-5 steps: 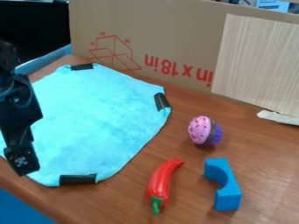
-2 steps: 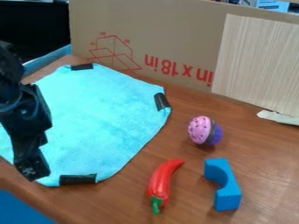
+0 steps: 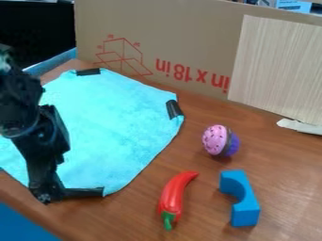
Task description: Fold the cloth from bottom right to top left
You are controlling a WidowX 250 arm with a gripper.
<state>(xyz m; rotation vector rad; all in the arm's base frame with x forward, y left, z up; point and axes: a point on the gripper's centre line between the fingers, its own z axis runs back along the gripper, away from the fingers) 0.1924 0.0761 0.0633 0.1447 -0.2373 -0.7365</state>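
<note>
The gripper [image 3: 47,195] hangs at the lower left, its tip beside the left end of the black tape [image 3: 85,192] on the cloth's bottom edge. Whether it touches the cloth or is above it, I cannot tell. Light blue and lying flat, the cloth [image 3: 113,132] spreads over the left half of the table, with black strips also at its top and right corners. The arm covers part of the cloth's left side.
On the wooden table [image 3: 207,108] right of the cloth lie a red chili pepper [image 3: 173,194], a blue arch block [image 3: 242,200] and a pink and purple toy [image 3: 220,140]. A cardboard panel [image 3: 176,33] stands along the back.
The gripper has moved right and somewhat down in the view, from the cloth's lower left to the black tape at the bottom. The cloth and the other objects have kept their places.
</note>
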